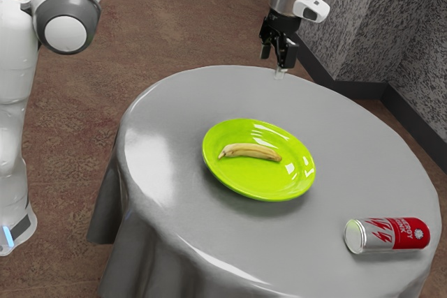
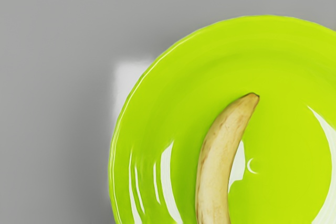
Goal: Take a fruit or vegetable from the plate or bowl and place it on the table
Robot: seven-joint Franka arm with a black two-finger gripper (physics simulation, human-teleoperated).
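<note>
Surface finishes by item
Plate: glossy, smooth. Tablecloth: smooth, draped, with a soft sheen. Can: glossy, metallic. Banana: low-sheen skin. Floor: matt, carpet-like. Wall: matt, rough-looking.

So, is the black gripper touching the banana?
Apart. The exterior view shows it: the black gripper hangs well clear of the banana, with gray tabletop and the green plate's rim visible between them.

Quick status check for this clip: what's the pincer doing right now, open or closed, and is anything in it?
Pincer: open, holding nothing; the banana lies on the plate.
</note>
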